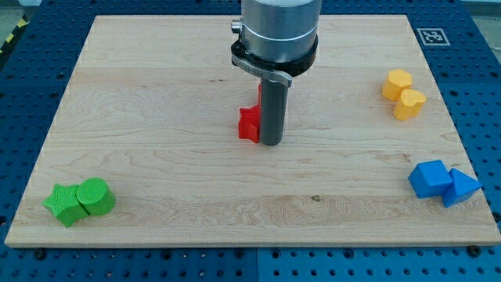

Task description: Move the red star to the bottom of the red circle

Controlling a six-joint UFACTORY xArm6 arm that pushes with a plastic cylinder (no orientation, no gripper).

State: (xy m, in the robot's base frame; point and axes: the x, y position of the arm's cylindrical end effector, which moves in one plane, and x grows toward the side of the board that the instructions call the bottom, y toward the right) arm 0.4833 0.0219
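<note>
A red block (249,124), which looks like the red star, lies near the middle of the wooden board (156,117). My tip (272,143) rests on the board just to the right of it, touching or nearly touching its right side. A small sliver of a second red block (257,95) shows just above the first, at the rod's left edge. The rod hides most of it, so its shape cannot be made out; it may be the red circle.
A green star (64,205) and a green circle (96,196) sit together at the bottom left. Two yellow blocks (397,83) (410,103) sit at the upper right. A blue cube (430,178) and a blue triangle (462,188) sit at the lower right.
</note>
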